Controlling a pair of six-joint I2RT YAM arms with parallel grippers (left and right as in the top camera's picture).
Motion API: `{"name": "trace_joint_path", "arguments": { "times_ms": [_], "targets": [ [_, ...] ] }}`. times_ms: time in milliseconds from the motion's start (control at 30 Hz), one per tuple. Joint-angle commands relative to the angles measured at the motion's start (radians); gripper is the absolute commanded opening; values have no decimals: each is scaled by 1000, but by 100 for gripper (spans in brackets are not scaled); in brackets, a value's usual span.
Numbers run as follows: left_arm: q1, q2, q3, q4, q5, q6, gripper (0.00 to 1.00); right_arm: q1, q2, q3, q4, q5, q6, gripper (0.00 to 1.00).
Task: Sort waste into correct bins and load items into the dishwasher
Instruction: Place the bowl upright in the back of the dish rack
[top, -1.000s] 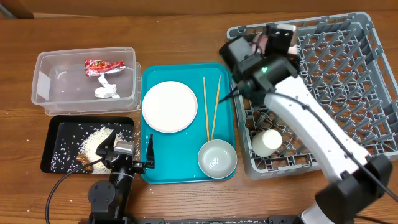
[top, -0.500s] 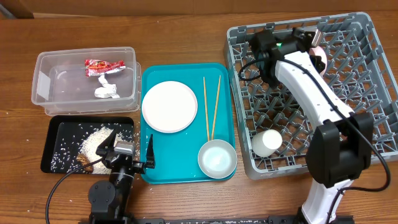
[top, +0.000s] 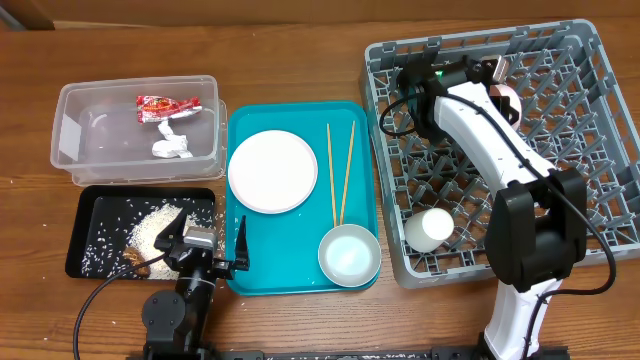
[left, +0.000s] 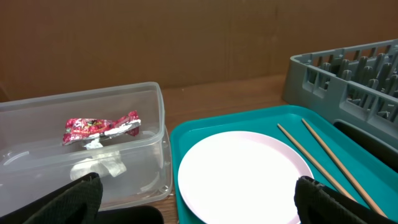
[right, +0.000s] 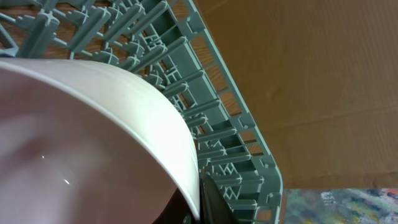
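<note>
Fingers of the right tool (top: 497, 76) are clamped on the rim of a pale bowl (top: 507, 98). The right wrist view shows one dark finger (right: 210, 200) pressed against the bowl's edge (right: 93, 124). The bowl appears tipped up on edge above the pegs at the far side of the rack (top: 590, 200); whether it touches them cannot be told. Nearer in the rack, by its front left corner, a cup (top: 428, 228) lies on its side.

The left tool (top: 203, 250) is held raised at the table's (top: 300, 40) near edge, wide apart and empty. Its fingers (left: 78, 196) frame the left wrist view. Beside it is the black tray (top: 80, 235), which holds rice (top: 155, 225) and brown scraps (top: 135, 260). Behind that tray is the tub (top: 65, 140), which holds the wrapper (top: 167, 105) and the napkin (top: 170, 145).

Between the bins and the rack lies a teal tray (top: 300, 275). On it are the plate (top: 272, 171), two chopsticks (top: 338, 175) side by side just right of the plate, and a second bowl (top: 349, 254) upright at the near right corner.
</note>
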Motion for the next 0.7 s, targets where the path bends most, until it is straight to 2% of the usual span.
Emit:
{"name": "trace_joint_path", "arguments": {
  "times_ms": [0, 533, 667],
  "targets": [
    [6, -11, -11, 4, 3, 8, 100, 2, 23, -8, -6, 19, 27, 4],
    [6, -11, -11, 4, 3, 8, 100, 29, 23, -8, -20, -49, 27, 4],
    [6, -11, -11, 4, 3, 8, 100, 44, 23, -8, -14, 64, 27, 4]
  ]
}}
